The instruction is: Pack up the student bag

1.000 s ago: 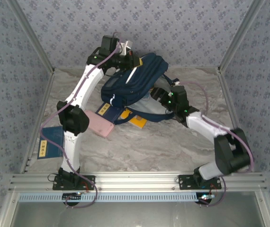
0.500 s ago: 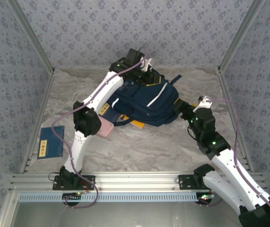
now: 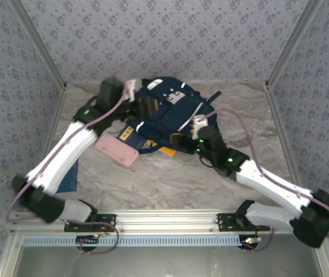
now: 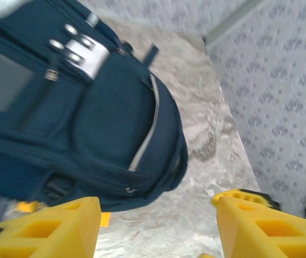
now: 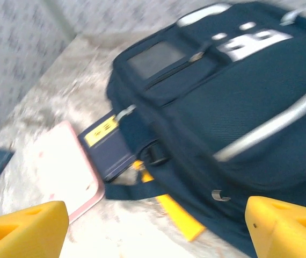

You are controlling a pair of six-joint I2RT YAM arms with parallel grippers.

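One student bag (image 3: 173,115), lying at rear centre of the surface (image 3: 170,182). One pink case (image 3: 116,150), one yellow-labelled navy booklet (image 5: 107,145), at its near-left side. Two grippers: left gripper (image 4: 155,226) spread, empty; right gripper (image 5: 155,228) spread, empty.

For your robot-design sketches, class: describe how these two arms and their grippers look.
The left arm and right arm have white shells, black joints, small green lights and loose lilac cables. The left gripper and right gripper have blocky yellow fingers with square recesses.
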